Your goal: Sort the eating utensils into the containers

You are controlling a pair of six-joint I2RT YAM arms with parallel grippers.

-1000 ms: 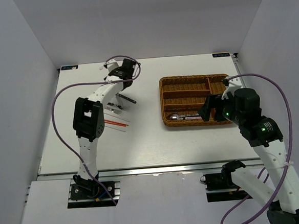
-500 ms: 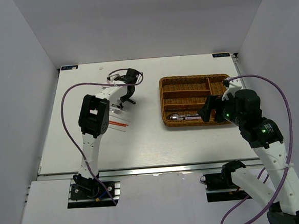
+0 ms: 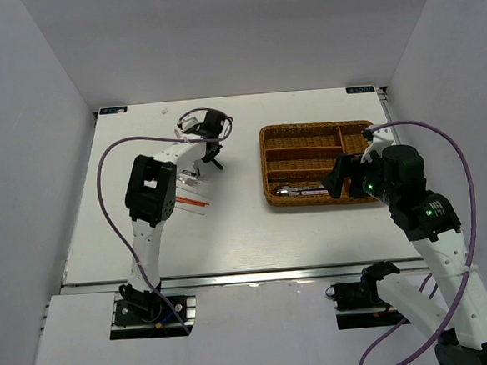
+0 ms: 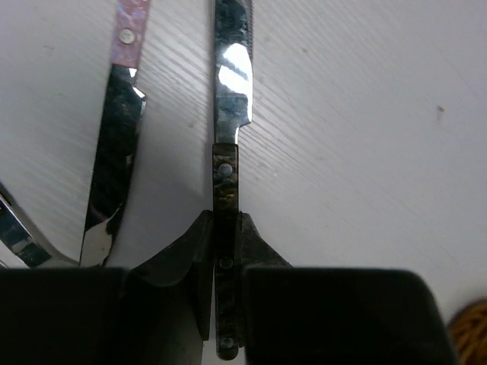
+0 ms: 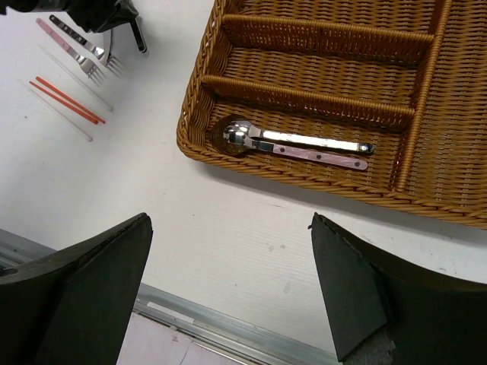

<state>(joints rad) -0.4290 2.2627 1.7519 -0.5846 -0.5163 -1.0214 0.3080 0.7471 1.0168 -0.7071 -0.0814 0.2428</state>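
White table (image 3: 255, 232), faint wood grain, carries a brown wicker tray (image 3: 319, 165) on its right half, the tray's long side parallel to the near edge. Well left of the tray a loose cluster lies on the bare surface: red chopsticks (image 5: 67, 103) and white chopsticks (image 5: 65, 116) nearer the front, with a pink-handled fork (image 5: 57, 39) and a second fork just behind them. On the cluster's tray side, a dark-handled knife (image 4: 228, 114) and a pink-handled knife (image 4: 114, 160) run side by side, not touching; the dark-handled one is held between my left gripper's fingers, and I cannot tell if it rests fully on the surface.
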